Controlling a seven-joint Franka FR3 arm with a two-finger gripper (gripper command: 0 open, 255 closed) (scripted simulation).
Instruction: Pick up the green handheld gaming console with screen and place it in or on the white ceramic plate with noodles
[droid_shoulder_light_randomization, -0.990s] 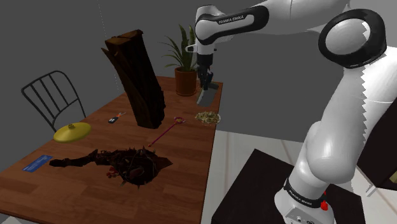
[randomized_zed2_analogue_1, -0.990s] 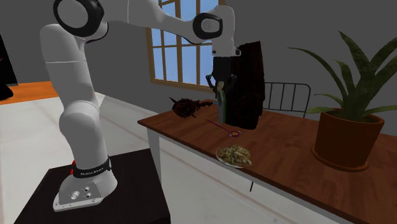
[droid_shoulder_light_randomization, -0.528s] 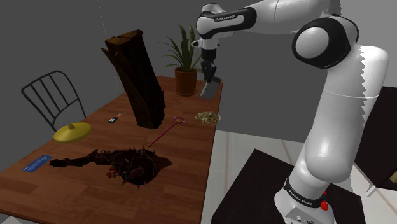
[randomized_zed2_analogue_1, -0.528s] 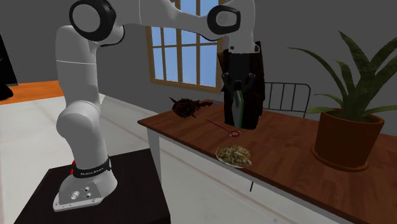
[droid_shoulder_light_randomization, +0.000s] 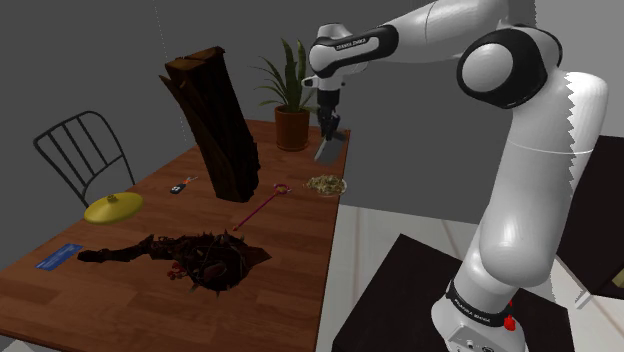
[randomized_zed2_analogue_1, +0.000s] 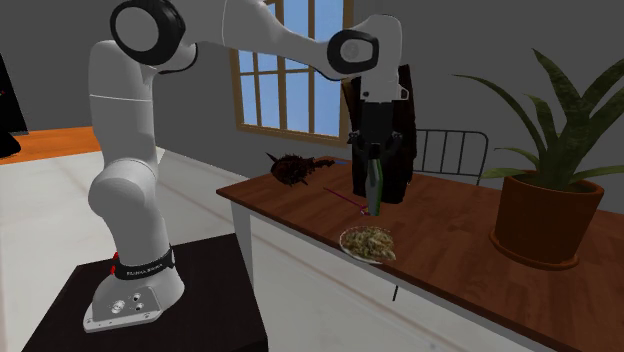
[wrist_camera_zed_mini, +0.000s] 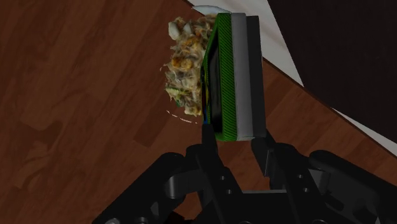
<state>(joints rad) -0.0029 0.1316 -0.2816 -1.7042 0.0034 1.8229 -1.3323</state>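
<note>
My gripper is shut on the green and grey handheld console, which hangs edge-on between the two black fingers. The console hangs in the air above the plate of noodles near the table's right edge in the shoulder view. In the second exterior view the console hangs from the gripper just over the noodle plate. In the wrist view the noodles lie below, partly hidden behind the console.
A tall dark wooden block stands mid-table. A potted plant is at the far end. A pink stick, dark spiky debris, a yellow lid, a blue card and a chair are also present.
The gripper has carried the console lower and nearer to the noodle plate; the arm's elbow has swung over. The grip on the console is unchanged.
</note>
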